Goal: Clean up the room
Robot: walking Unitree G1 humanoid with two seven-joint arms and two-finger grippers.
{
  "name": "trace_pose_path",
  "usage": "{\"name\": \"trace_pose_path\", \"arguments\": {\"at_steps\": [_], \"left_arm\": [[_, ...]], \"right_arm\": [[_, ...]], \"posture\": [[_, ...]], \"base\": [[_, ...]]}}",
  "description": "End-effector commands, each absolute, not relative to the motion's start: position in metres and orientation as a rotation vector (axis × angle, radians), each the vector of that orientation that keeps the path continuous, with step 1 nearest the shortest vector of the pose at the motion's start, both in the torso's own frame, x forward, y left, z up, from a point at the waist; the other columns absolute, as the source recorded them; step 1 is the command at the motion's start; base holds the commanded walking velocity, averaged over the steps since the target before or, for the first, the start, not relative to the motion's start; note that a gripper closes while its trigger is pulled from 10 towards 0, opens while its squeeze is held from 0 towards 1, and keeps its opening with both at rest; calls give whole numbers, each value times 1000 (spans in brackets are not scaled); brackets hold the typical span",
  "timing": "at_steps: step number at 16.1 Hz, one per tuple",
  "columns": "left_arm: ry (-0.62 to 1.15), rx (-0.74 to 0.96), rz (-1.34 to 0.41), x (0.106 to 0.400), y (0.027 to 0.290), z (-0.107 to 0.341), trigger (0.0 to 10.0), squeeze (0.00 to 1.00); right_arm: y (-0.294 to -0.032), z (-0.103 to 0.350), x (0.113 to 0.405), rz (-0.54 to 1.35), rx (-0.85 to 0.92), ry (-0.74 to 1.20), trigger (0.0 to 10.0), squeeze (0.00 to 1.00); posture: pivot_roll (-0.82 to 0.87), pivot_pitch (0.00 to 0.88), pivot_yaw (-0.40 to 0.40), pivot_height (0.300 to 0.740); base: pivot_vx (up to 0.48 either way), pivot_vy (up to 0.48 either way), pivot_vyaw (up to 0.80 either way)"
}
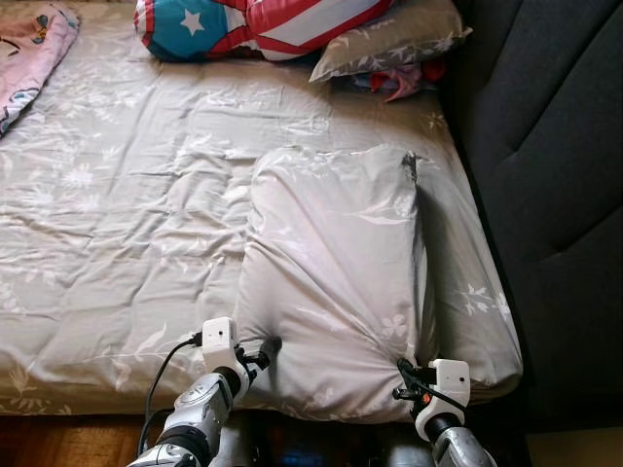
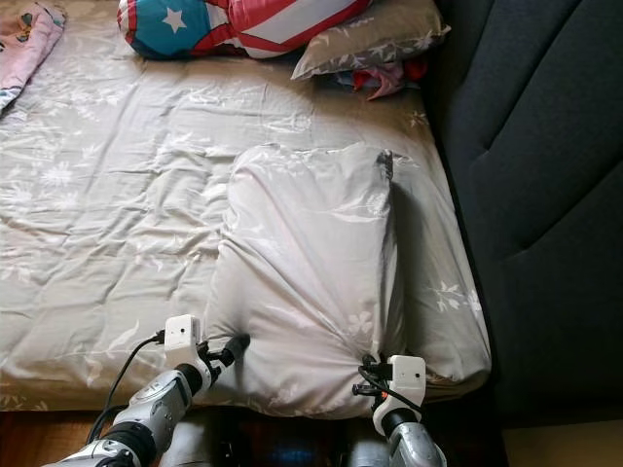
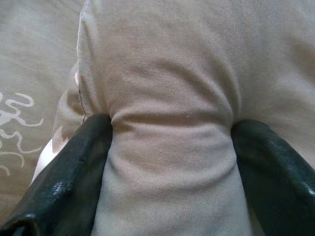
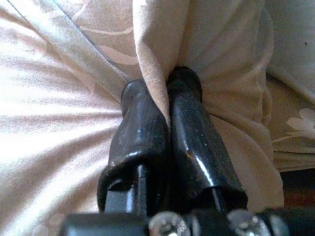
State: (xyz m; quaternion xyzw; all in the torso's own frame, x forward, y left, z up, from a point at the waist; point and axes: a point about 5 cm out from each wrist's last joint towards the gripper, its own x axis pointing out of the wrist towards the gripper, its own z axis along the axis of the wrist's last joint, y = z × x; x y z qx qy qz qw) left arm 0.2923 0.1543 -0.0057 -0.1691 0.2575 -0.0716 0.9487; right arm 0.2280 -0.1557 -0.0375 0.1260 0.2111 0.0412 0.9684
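Up close, right gripper (image 4: 162, 91) pinching pillow (image 4: 59, 147).

the bed (image 1: 117, 224) is covered with a wrinkled beige sheet printed with pale flowers, and it runs along a dark padded headboard (image 1: 555, 165) on the right. a large pillow (image 1: 336, 272) in the same cloth lies on the near right part of the bed, reaching to its front edge. at the far end lie a cushion (image 1: 253, 24) with red and white stripes and a white star on blue, and beside it a second beige pillow (image 1: 389, 39). a pink blanket (image 1: 29, 49) lies at the far left corner.
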Motion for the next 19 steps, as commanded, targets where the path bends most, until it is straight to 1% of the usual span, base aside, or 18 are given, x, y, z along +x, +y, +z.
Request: {"name": "trace_pose_path", "arguments": {"at_steps": [1, 11, 19], "left_arm": [[653, -386, -168, 271, 141, -28, 0, 0], [618, -403, -188, 277, 140, -21, 0, 0], [593, -399, -208, 281, 139, -17, 0, 0]], "right_arm": [[-163, -63, 196, 31, 270, 596, 10000, 0], [-159, -63, 198, 33, 276, 599, 10000, 0], [-154, -60, 206, 30, 286, 591, 10000, 0]], "posture": [[-91, 265, -67, 622], [-76, 258, -60, 622], [-63, 202, -35, 622]], "base": [[0, 0, 0], [0, 0, 0], [0, 0, 0]]}}
